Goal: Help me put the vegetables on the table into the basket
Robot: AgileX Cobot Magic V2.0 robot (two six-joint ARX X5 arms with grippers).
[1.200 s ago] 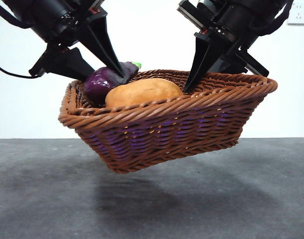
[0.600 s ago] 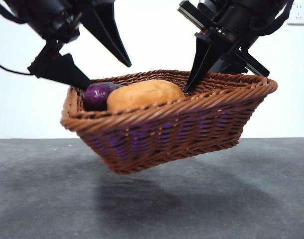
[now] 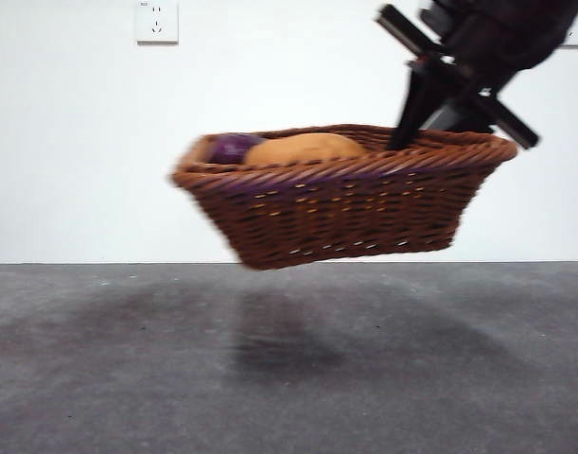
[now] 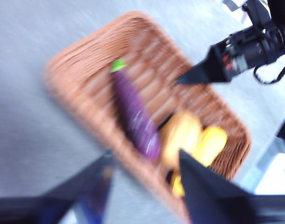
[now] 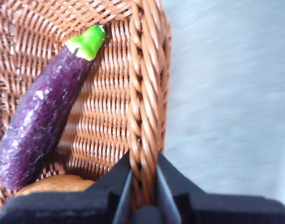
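The wicker basket (image 3: 345, 208) hangs tilted above the dark grey table (image 3: 289, 378). My right gripper (image 3: 407, 140) is shut on its braided rim (image 5: 144, 93), one jaw inside and one outside. In the basket lie the purple eggplant (image 5: 44, 116), the orange-brown potato (image 3: 303, 148) and the yellow corn cob (image 4: 211, 142). My left gripper (image 4: 144, 156) is open and empty, up above the basket's near side (image 4: 67, 88). It is out of the front view. The left wrist view is blurred.
A white wall stands behind the table, with a socket (image 3: 156, 21) high on it. The basket's shadow (image 3: 289, 345) falls on the table below it.
The left gripper let go of the eggplant, which dropped into the basket, then rose out of the front view. The basket has gone up, levelled out and shifted right.
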